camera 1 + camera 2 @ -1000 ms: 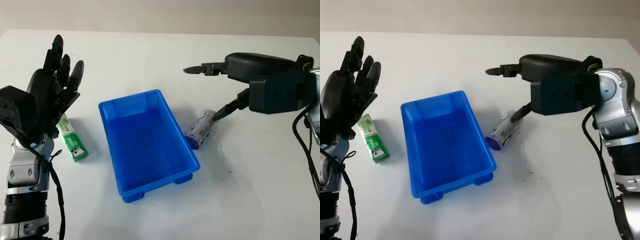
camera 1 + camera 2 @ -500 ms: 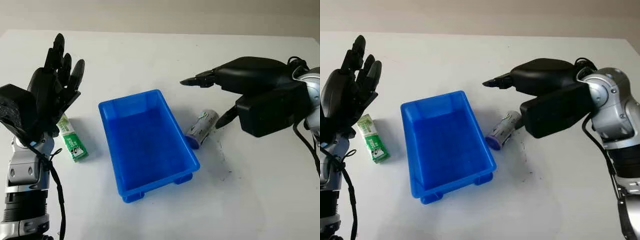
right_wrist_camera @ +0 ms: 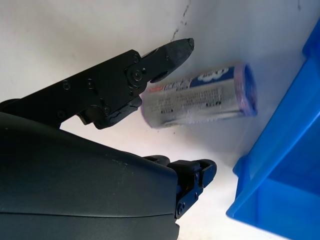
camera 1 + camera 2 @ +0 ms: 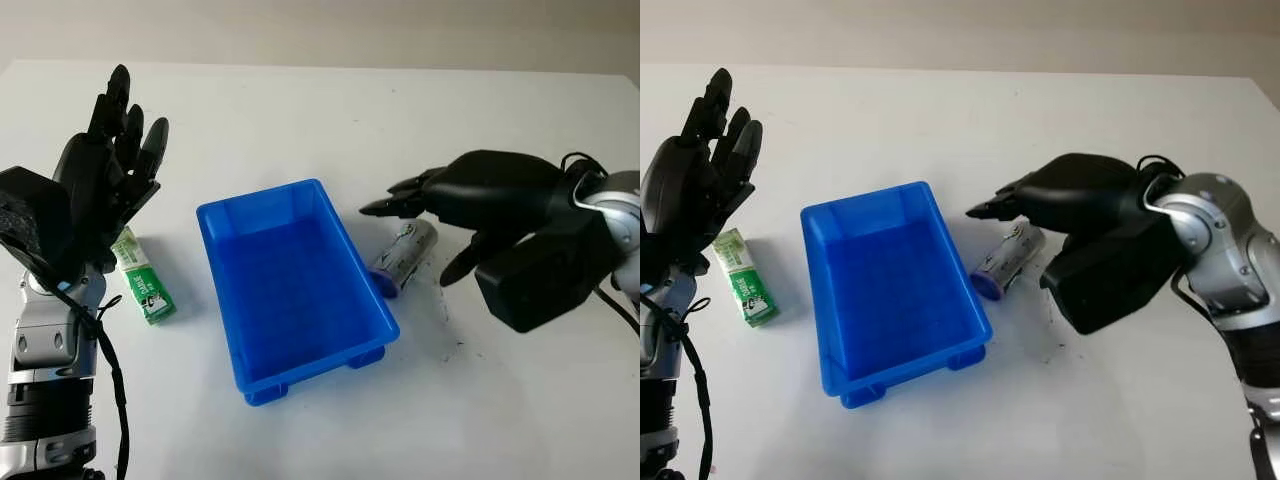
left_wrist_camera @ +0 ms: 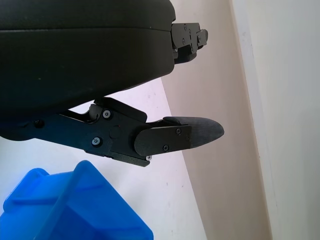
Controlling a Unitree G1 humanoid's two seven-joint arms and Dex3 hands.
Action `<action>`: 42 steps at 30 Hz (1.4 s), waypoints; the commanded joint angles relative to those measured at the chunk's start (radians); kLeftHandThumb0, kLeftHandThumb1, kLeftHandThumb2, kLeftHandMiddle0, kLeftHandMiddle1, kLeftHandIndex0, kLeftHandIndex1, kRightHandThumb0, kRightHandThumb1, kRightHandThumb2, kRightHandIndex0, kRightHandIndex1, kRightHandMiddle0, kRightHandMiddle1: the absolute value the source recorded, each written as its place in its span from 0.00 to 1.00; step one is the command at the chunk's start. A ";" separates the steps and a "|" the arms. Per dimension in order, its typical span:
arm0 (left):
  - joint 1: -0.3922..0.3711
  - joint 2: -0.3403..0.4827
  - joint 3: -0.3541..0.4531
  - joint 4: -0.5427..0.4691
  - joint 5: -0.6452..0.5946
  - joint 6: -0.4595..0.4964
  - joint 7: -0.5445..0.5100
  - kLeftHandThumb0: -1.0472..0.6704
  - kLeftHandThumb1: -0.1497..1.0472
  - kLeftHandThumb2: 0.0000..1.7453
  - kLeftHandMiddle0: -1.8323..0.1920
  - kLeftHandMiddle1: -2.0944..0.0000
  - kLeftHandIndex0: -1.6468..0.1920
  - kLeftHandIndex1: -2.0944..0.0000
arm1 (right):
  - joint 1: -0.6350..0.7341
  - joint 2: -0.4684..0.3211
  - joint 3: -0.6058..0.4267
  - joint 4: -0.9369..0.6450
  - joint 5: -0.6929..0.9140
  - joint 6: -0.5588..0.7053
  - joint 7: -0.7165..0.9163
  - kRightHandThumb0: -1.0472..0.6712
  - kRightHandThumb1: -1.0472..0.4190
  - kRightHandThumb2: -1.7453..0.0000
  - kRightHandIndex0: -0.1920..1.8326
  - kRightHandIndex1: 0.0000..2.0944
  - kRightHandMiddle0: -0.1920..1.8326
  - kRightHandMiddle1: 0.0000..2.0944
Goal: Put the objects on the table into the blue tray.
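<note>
Hovering over the small cylindrical can (image 4: 403, 256) right of the blue tray (image 4: 290, 285), the right hand (image 4: 470, 200) holds nothing, fingers (image 3: 165, 55) released; light, rollable, probably best pinched mid-body.

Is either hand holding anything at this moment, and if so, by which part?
Nothing is held. The right hand hovers open over the cylindrical container lying beside the blue tray; the left hand is raised, open.

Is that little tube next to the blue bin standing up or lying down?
Lying down. The tube lies on its side on the table, just outside the blue tray, its purple end toward the tray. The open right hand hovers over it.
</note>
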 commanded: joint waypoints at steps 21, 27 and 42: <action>-0.005 0.029 -0.003 0.004 0.024 -0.013 -0.015 0.30 1.00 0.28 0.94 0.97 0.95 0.97 | -0.002 0.023 0.039 0.413 -0.124 -0.453 -0.395 0.45 0.09 0.97 0.32 0.14 0.28 0.20; -0.001 0.027 -0.006 -0.001 0.026 -0.004 -0.013 0.31 1.00 0.28 0.94 0.97 0.95 0.97 | -0.056 0.030 0.067 0.501 -0.202 -0.520 -0.509 0.47 0.04 0.97 0.12 0.77 0.15 0.72; -0.003 0.025 -0.006 0.011 0.032 -0.010 -0.017 0.29 1.00 0.27 0.94 0.97 0.95 0.98 | -0.094 0.053 0.104 0.548 -0.317 -0.537 -0.688 0.42 0.07 0.97 0.27 1.00 0.20 0.98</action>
